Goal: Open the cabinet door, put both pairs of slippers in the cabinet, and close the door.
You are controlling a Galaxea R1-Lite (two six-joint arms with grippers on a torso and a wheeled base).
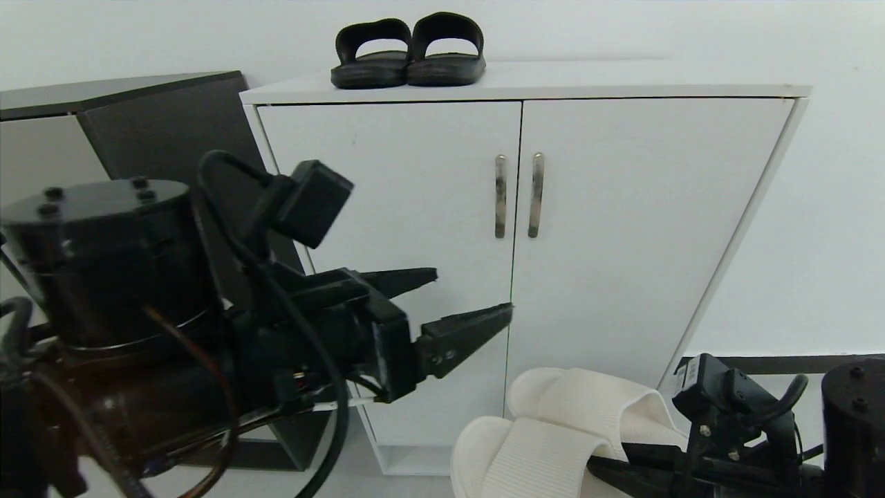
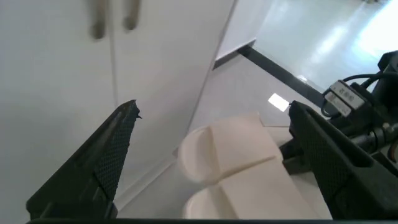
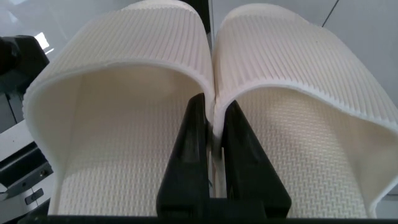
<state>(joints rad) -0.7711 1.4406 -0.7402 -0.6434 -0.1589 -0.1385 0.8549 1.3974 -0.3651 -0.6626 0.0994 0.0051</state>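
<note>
White slippers (image 3: pixel 124 93) pinched in right claw (image 3: pixel 214 107), left claw (image 1: pixel 473 290) spread before shut cabinet (image 1: pixel 622 242), black slippers (image 1: pixel 408 52) atop.

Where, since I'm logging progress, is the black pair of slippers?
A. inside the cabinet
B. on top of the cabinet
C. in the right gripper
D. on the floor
B: the black slippers sit side by side on top of the cabinet.
</note>
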